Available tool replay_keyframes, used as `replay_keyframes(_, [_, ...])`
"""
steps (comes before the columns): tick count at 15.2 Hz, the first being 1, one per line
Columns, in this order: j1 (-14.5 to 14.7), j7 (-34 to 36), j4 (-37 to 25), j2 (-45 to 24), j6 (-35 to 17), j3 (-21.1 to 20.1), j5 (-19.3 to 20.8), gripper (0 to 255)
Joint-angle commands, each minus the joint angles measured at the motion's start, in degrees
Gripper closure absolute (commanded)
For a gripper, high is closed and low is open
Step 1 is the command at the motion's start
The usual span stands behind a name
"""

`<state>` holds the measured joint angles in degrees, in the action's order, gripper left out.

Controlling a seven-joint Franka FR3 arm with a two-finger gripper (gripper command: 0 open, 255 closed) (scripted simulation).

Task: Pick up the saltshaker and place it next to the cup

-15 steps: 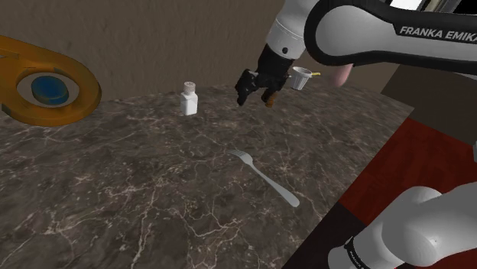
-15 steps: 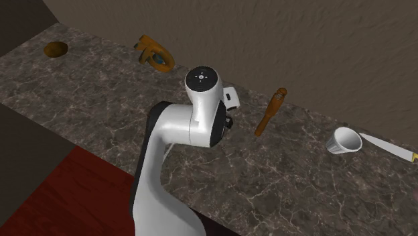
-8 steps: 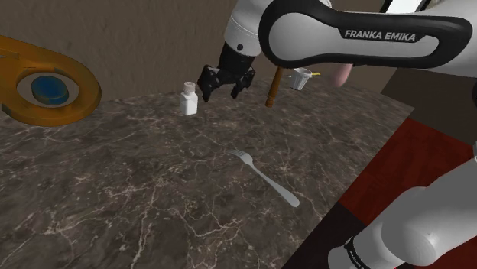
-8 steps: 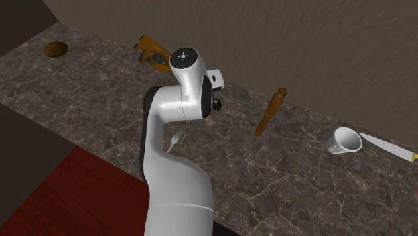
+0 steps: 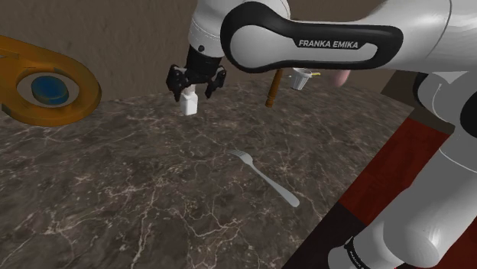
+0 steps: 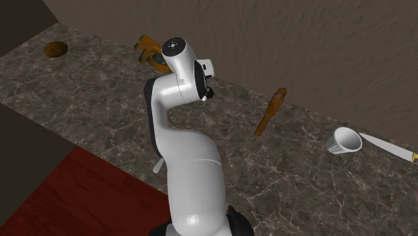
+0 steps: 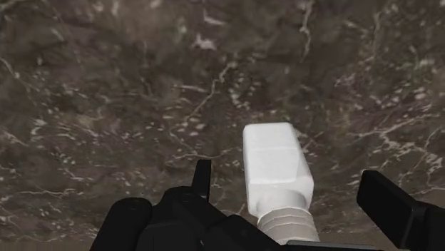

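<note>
shoulder view: spread hand [image 5: 193, 89] points down over the saltshaker [image 5: 189, 105].

Arm [image 5: 306, 38] outstretched, fingers [image 7: 389, 203] apart

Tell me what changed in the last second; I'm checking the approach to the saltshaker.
The gripper swung toward the shoulder view's left and now hangs over the white saltshaker, fingers open either side of it, not touching. Nothing was grasped. The saltshaker, cup and fork stayed where they were.
</note>
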<state>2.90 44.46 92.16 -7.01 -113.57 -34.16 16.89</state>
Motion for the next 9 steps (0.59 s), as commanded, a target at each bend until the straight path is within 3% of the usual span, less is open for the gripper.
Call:
replay_keyframes(1, [0.01, 0.34, 0.64, -0.62, -1.17, 0.12, 0.53, 0])
replay_keyframes(9, [-0.01, 0.88, 1.98, -1.70, -3.35, 0.35, 1.38, 0])
